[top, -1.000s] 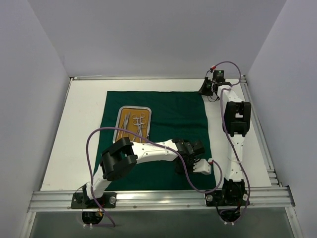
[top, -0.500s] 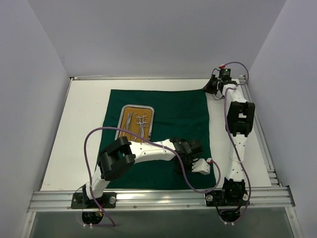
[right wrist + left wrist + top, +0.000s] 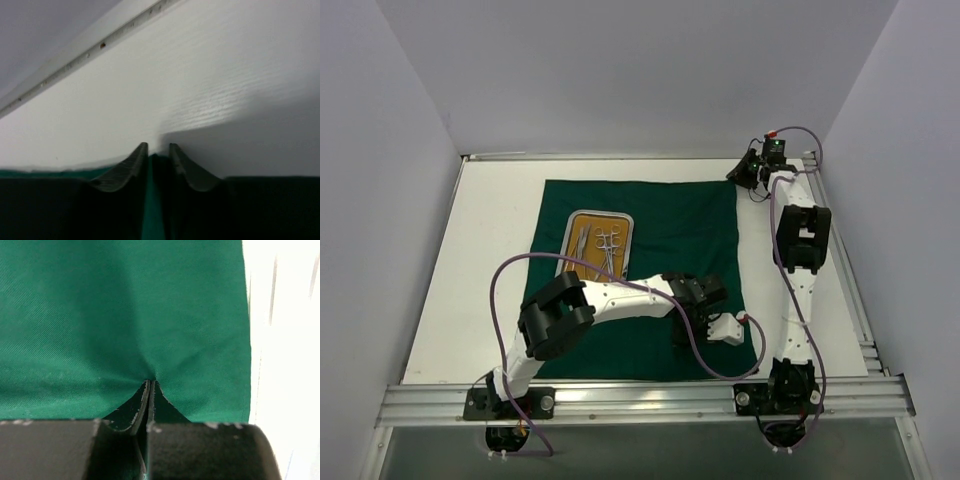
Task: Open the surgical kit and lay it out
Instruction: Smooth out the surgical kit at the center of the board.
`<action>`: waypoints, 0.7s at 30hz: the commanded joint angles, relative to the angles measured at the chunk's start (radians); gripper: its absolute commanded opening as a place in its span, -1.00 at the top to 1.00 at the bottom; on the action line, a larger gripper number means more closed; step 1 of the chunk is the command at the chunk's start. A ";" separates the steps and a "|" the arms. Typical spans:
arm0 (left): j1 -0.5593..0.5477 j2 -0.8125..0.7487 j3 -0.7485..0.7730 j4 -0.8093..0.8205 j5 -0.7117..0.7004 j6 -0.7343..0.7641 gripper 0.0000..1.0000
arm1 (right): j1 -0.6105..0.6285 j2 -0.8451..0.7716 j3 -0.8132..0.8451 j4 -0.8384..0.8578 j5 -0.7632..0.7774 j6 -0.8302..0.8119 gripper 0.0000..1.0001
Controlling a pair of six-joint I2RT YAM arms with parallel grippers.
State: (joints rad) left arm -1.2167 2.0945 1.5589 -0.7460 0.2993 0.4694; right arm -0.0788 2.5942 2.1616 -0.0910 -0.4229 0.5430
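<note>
the dark green cloth wrap [image 3: 670, 225] lies spread flat on the white table [image 3: 485, 270], covering most of its middle. on the cloth's left half sits the small steel tray [image 3: 585, 222], its orange-brown inside facing up. the ring-handled clamps [image 3: 608, 244] and the thin tweezers [image 3: 580, 243] lie side by side in it.

the left gripper [image 3: 150, 389] reaches across to the near right part of the cloth. its jaws are pressed together on a pinch of the fabric, which puckers toward the tips, and the cloth's near edge runs just beside it.

the right gripper [image 3: 158, 146] is low at the far right corner of the cloth. its jaws stand slightly apart, with a sliver of green between them lower down - whether that sliver is gripped, i cannot tell.
</note>
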 commanded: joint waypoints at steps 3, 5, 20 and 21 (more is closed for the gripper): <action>0.052 0.055 0.073 -0.098 0.032 -0.029 0.47 | -0.024 -0.026 -0.020 0.083 0.073 -0.040 0.20; 0.069 0.044 0.114 -0.104 0.028 -0.032 0.18 | -0.024 -0.045 -0.019 0.036 0.073 -0.067 0.08; 0.288 -0.134 0.379 -0.148 -0.011 -0.181 -0.20 | 0.073 -0.406 -0.140 -0.139 0.326 -0.268 -0.26; 0.314 -0.151 0.371 -0.145 -0.025 -0.192 -0.19 | 0.080 -0.428 -0.204 -0.138 0.337 -0.259 -0.19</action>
State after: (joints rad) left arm -1.0065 2.0579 1.8885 -0.8799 0.3069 0.3458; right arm -0.0444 2.2910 2.0480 -0.1944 -0.1642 0.3138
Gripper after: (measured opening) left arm 0.602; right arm 0.618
